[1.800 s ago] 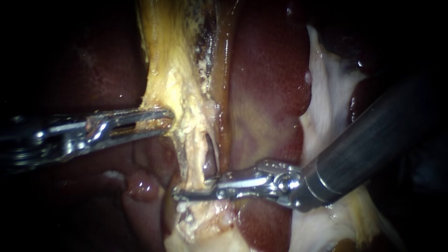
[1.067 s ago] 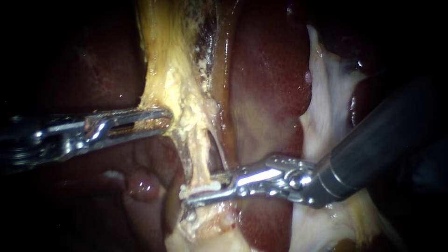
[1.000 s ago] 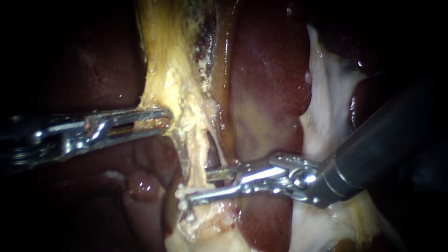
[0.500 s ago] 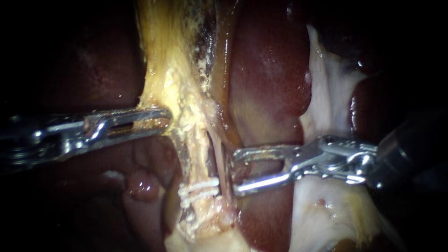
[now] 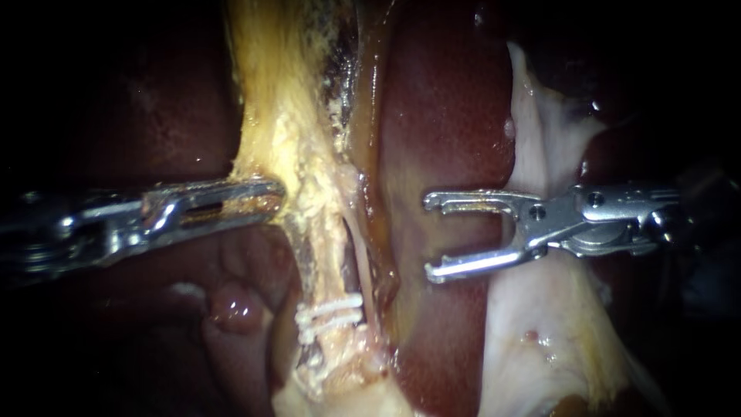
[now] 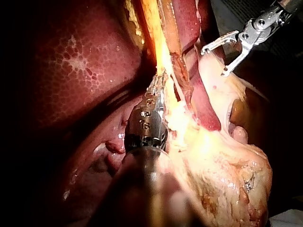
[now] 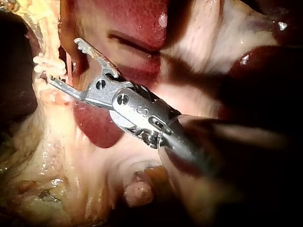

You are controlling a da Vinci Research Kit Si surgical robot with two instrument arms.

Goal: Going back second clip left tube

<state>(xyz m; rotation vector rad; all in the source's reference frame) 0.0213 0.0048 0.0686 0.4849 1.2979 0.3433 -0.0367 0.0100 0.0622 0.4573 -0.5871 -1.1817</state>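
Pulling back to the right, my slim silver right instrument (image 5: 428, 237) is now well clear of the pale yellow tube (image 5: 324, 266), jaws wide apart and empty. The thin white clips (image 5: 330, 316) sit across the tube where those jaws were. My silver left instrument (image 5: 278, 197) stays clamped on the yellowish tissue band (image 5: 266, 100). Clip placed, I judge.

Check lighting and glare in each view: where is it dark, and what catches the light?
Endoscope view: light falls on the central yellow tissue and liver, the borders are black, and glare streaks the left instrument. Left wrist view: that instrument's shaft is in shadow, while the right instrument gleams against darkness. Right wrist view: the shaft darkens toward the camera; the wet liver glints.
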